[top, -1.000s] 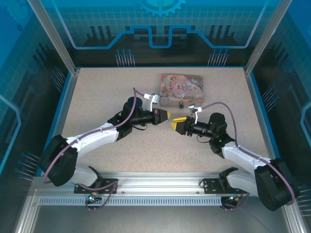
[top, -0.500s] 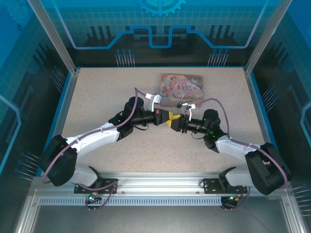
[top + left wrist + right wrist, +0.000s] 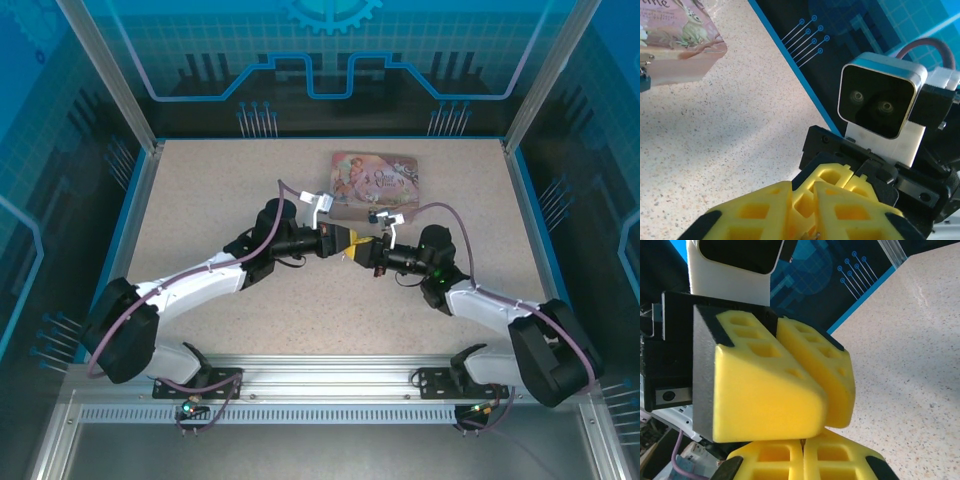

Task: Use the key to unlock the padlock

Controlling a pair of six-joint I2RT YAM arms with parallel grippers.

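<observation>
The right gripper (image 3: 366, 248) was clamped fully shut, tip to tip with the left gripper (image 3: 350, 242), whose jaws stood barely parted. A sliver between those jaws was probably the key (image 3: 811, 235): light, stiff, slippery; grip its head. The padlock (image 3: 643, 82) hung from the clasp on the tin's front.

This is a robotics lab cell, a purpose-built test enclosure, not a home or a shop. A speckled beige desk (image 3: 200, 210) sits inside a cage of bare aluminium posts (image 3: 108, 75). The cage is walled with blue panels (image 3: 330, 70) printed with grid lines, circuit traces and a gear emblem (image 3: 330, 10). Two white-and-black robot arms, the left arm (image 3: 190, 280) and the right arm (image 3: 490, 305), are bolted to a metal rail (image 3: 330, 385) along the near edge of the desk. The left wrist view shows a boxy twin-lens camera (image 3: 880, 100) mounted on the other arm's wrist.
</observation>
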